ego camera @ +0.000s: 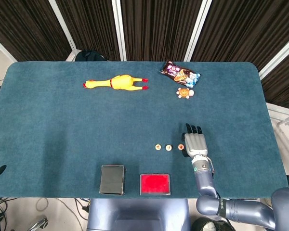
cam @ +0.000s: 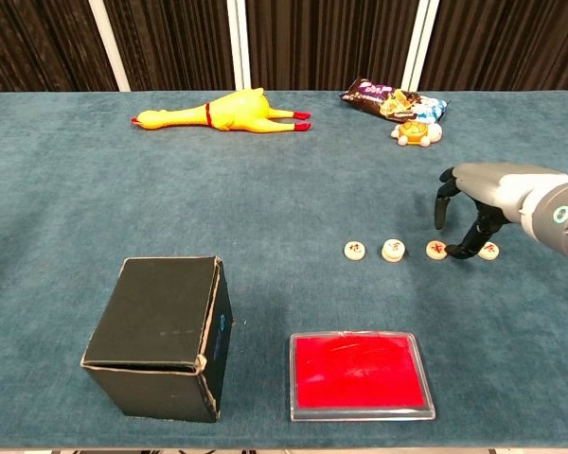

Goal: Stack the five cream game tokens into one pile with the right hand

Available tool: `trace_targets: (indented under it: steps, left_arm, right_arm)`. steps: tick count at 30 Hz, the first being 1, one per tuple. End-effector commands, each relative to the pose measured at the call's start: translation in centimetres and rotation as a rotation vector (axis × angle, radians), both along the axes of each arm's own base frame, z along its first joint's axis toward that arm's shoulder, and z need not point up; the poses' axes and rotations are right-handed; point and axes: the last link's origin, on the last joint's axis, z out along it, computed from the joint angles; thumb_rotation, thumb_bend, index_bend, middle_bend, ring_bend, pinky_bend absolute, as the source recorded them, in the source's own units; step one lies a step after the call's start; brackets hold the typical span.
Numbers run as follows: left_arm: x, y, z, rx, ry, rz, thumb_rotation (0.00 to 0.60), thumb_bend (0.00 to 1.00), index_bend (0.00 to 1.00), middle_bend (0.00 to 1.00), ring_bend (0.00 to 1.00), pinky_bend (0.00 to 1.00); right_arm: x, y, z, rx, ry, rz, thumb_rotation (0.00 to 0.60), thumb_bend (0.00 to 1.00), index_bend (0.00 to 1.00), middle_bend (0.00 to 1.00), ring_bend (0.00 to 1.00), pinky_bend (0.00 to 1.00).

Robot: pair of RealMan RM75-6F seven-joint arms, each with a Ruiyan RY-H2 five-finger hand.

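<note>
A yellow rubber chicken (cam: 229, 112) lies at the far side. A snack packet (cam: 386, 99) touches a small orange toy (cam: 416, 133). Near the front, a black box (cam: 158, 324) sits beside a red tray (cam: 359, 374).

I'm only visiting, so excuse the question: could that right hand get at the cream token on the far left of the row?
Probably yes. The right hand hovers at the row's other end, and only bare table surrounds the leftmost token.
</note>
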Motion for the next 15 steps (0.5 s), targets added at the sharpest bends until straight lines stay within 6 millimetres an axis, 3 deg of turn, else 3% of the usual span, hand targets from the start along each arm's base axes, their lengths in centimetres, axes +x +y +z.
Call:
trace_targets:
  steps: [1, 15]
  left_arm:
    - [0.0, -0.01, 0.01, 0.0, 0.001, 0.0, 0.6, 0.12, 0.13, 0.0, 0.0, 0.03]
    - [-0.05, 0.03, 0.05, 0.002, 0.0, 0.001, 0.6, 0.12, 0.13, 0.0, 0.0, 0.03]
  right_arm:
    - [-0.35, 0.05, -0.22, -0.001, 0.004, 0.003, 0.6, 0.39, 0.42, 0.0, 0.0, 0.0]
    - [-0.91, -0.06, -0.91, -0.004, -0.007, -0.012, 0.6, 0.39, 0.44, 0.0, 0.0, 0.0]
